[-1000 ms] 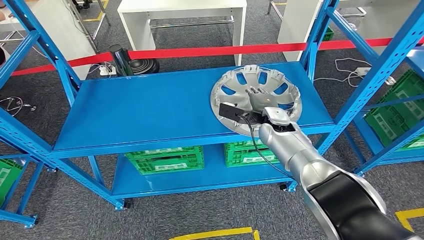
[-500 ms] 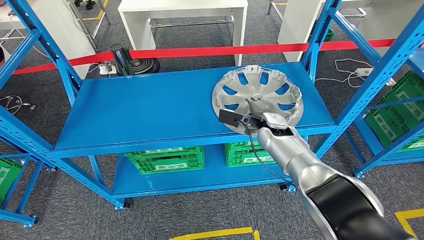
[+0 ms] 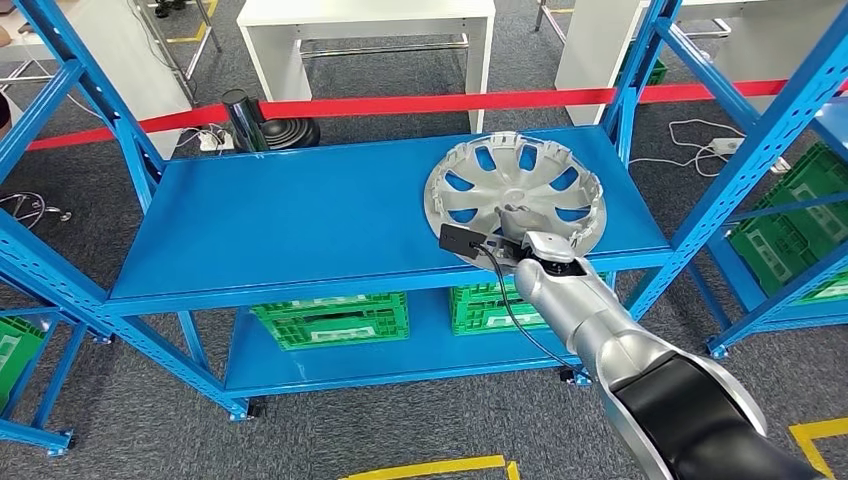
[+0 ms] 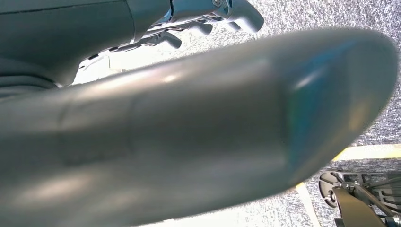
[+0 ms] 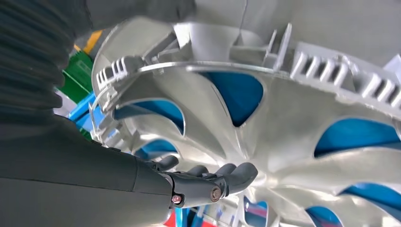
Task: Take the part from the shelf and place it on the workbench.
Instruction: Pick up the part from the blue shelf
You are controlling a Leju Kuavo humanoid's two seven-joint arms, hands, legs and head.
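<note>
While the hubcap (image 3: 513, 198) lies flat at the right end of the blue shelf (image 3: 300, 215), the right hand (image 3: 515, 216) is drawn back toward its near rim, fingers now curled; a firm hold cannot be confirmed. Lift is judged not begun.

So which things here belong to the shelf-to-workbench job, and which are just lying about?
Job:
- hubcap
- blue shelf it lies on
- right hand, fingers over the hubcap

Lying about:
- green crates
- red tape
- white table
- black stand
- left hand, by the floor
</note>
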